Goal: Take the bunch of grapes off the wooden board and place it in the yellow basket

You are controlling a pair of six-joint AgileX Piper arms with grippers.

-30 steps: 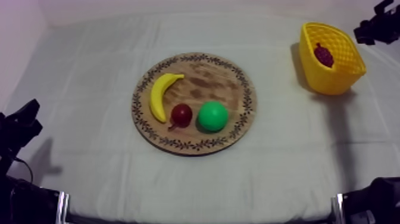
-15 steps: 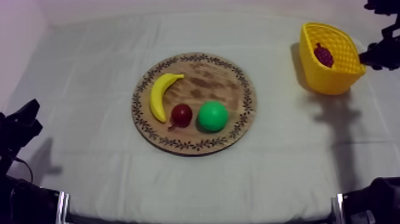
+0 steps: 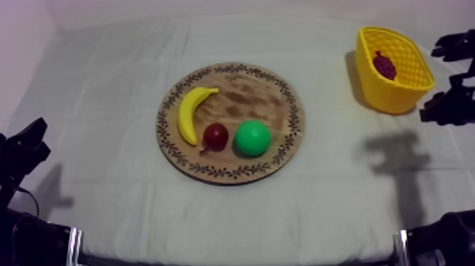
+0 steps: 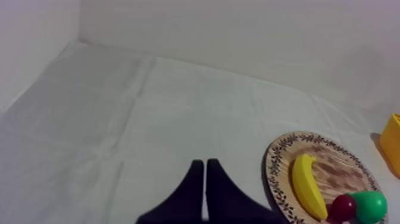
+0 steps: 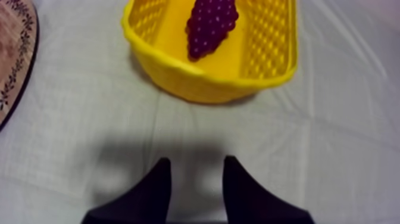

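Though creased, cloth under wooden board

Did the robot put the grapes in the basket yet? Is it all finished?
Done: the purple bunch of grapes lies inside the yellow basket. In hand: nothing; the right gripper is open and empty beside the basket. Left to do: probably nothing for the grapes.

Purple bunch of grapes, yellow lattice basket; brown wooden board bears dark leaf-patterned rim; yellow banana, green pear, small red fruit.
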